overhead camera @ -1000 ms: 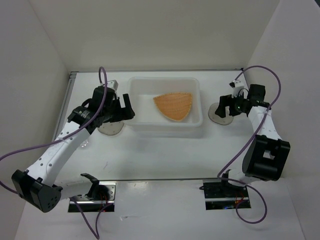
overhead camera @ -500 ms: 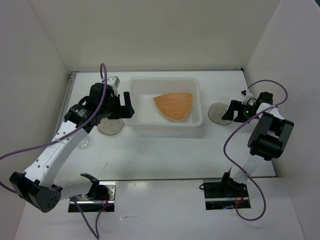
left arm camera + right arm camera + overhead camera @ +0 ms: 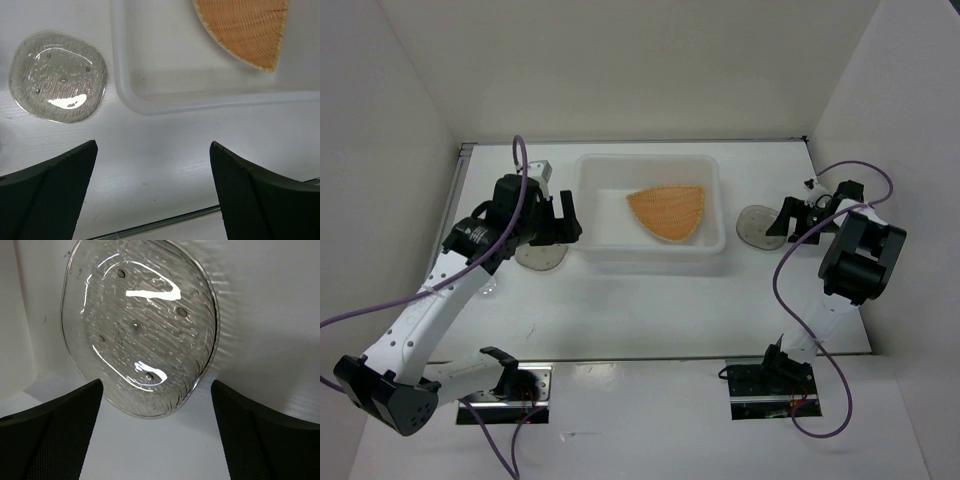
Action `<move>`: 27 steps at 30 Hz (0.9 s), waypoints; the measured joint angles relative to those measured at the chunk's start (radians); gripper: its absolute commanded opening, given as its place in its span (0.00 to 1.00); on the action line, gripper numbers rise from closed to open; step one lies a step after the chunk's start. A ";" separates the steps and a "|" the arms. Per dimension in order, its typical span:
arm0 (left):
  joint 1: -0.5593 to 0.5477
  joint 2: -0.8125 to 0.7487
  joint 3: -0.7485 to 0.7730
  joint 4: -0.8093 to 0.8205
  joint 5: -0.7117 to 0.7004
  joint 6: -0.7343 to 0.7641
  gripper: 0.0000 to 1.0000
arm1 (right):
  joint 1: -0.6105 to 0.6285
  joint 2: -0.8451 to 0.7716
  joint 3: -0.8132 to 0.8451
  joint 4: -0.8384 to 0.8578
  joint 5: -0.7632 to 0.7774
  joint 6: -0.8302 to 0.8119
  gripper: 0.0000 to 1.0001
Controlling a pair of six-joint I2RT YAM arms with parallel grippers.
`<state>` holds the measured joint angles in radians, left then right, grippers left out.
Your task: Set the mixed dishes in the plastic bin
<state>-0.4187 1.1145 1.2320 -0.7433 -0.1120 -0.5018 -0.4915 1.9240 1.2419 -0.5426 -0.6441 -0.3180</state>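
Gaping jaws near saucers; orange plate inside bin.

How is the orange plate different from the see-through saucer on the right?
The orange plate is solid-coloured and triangle-shaped; the saucer is see-through and roundish. The plate lies inside the bin; the saucer lies on the table outside it. Both are ribbed and lie flat.

We see an orange-tan plate, finely ribbed, with a paler edge. The bin is milky translucent white. The left saucer and right saucer are clear grey, ridged and dotted, with white glints. The table is white. The arms are white, the fingers black with a fine mesh, and the cables purple.
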 measured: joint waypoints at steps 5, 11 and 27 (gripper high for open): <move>0.002 -0.004 -0.029 -0.009 0.000 -0.030 0.99 | -0.002 0.064 0.061 0.001 -0.031 0.008 0.66; 0.002 -0.021 -0.031 -0.013 -0.012 -0.070 0.99 | -0.002 0.137 0.105 0.006 -0.074 0.022 0.16; 0.011 -0.117 -0.079 -0.028 -0.111 -0.168 0.99 | -0.071 -0.113 0.080 -0.112 -0.050 0.021 0.00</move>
<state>-0.4080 0.9977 1.1534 -0.7712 -0.2230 -0.6697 -0.5621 1.8107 1.3220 -0.6544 -0.6945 -0.2974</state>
